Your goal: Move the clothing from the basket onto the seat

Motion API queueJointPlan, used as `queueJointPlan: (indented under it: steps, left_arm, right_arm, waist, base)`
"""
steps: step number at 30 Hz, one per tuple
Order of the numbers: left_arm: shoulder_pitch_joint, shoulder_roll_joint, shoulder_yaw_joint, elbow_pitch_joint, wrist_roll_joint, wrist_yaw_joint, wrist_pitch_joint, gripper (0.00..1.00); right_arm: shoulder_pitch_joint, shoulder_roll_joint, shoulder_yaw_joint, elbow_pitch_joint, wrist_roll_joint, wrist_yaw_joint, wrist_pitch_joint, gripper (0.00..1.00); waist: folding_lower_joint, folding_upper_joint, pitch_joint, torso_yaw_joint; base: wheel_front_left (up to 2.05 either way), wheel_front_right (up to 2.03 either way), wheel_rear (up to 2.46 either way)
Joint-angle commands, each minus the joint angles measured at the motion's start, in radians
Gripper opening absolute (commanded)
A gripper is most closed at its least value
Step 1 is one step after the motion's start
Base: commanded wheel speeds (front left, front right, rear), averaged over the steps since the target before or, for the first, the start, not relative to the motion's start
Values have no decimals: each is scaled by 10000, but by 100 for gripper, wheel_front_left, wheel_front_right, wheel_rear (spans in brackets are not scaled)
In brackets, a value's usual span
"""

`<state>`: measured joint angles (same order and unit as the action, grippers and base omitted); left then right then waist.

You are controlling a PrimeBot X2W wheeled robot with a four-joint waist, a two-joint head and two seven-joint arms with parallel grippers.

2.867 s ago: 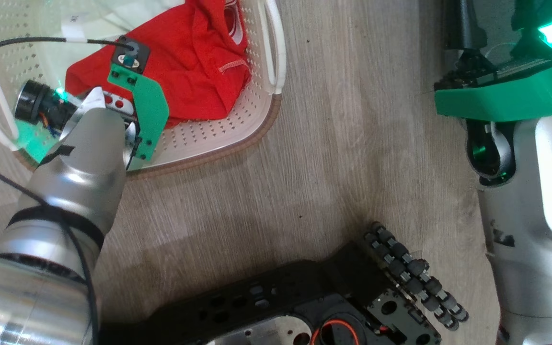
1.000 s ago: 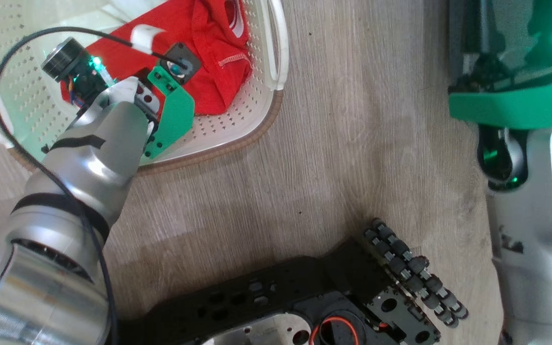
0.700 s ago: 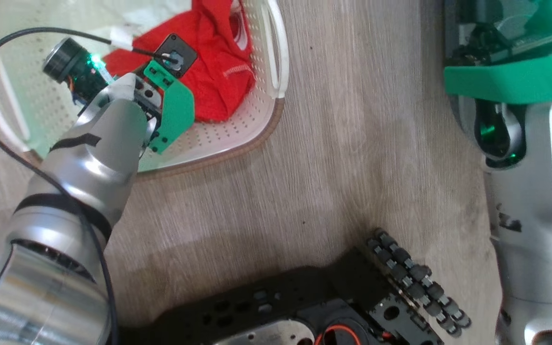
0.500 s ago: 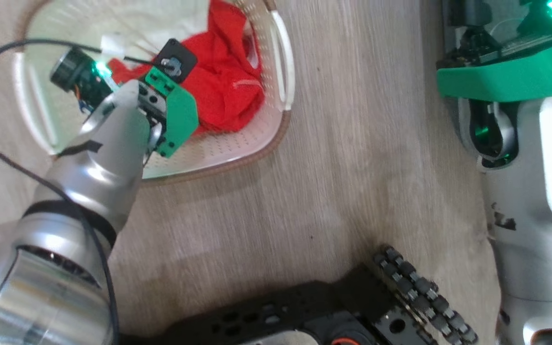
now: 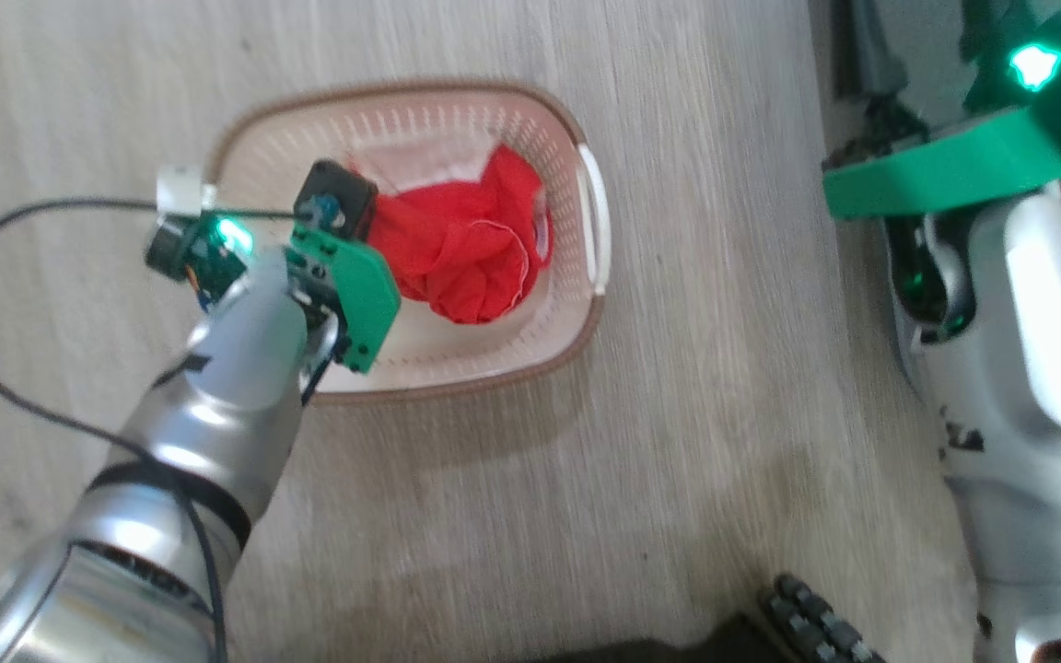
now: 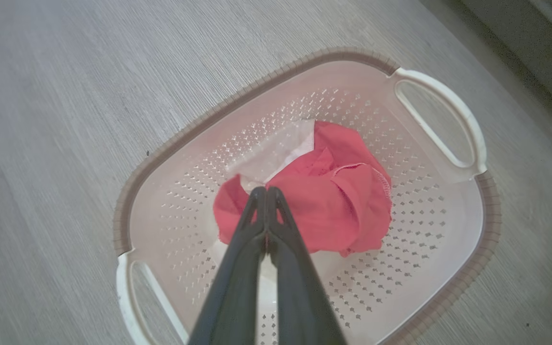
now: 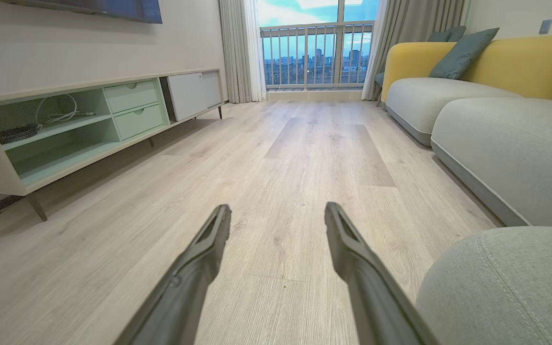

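Note:
The basket [image 5: 577,341] stands on the wooden floor, its brown rim and white handles clear in the left wrist view [image 6: 304,60]. Bunched red clothing [image 5: 466,249] hangs over its middle, with a pale cloth piece [image 6: 276,153] under it. My left gripper [image 6: 266,191] is shut, its tips pinching the near edge of the red clothing [image 6: 333,206]. In the head view the green wrist mount [image 5: 355,295] covers those fingers. My right gripper [image 7: 276,213] is open and empty, well above the floor. The grey-green seat [image 7: 506,287] lies just to its right.
More seat sections with a yellow back [image 7: 496,62] line the right side. A long low cabinet [image 7: 65,129] runs along the left wall, and a balcony window [image 7: 314,52] closes the far end. My right forearm [image 5: 1028,322] and wheeled base [image 5: 825,626] sit right of the basket.
The head view has pulled back, so the whole basket now shows. The red clothing, earlier spread in the basket, is gathered into a bunch at my shut left gripper. The right gripper stays open.

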<state>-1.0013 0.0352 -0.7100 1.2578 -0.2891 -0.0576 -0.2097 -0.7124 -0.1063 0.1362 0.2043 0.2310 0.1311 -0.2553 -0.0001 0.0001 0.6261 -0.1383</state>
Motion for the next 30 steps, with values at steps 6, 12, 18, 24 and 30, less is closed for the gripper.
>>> queueJointPlan:
  steps: [6, 12, 18, 24, 30]
  left_arm:
    - [834, 152, 280, -738, -1040, 182, -369, 0]
    - [1305, 151, 344, -1348, -1850, 492, -492, 0]
    - [1667, 151, 720, -2174, -2210, 845, -516, 0]
    - [2189, 328, 1451, -3435, -2051, 1102, -519, 0]
    - [2523, 510, 2167, -4756, -1768, 1216, -520, 0]
  right_arm:
    - [704, -199, 334, 241, 178, -4, -65, 100]
    - [1033, -342, 476, 626, 324, -4, -65, 100]
    - [1389, -347, 561, 931, 437, -4, -65, 100]
    - [1826, -306, 629, 1192, 546, -4, -65, 100]
    - [2323, -243, 680, 1393, 677, -4, -65, 100]
  waist:
    - [1, -1, -1812, 785]
    - [1, -1, -2778, 1126]
    - [1, -1, -3597, 1315]
    - [1, -1, -4335, 1397]
    - [1, -1, -4917, 1450]
  base:
    - [0, 0, 0]
    - [0, 0, 0]
    - [0, 0, 0]
    - [0, 0, 0]
    - [0, 0, 0]
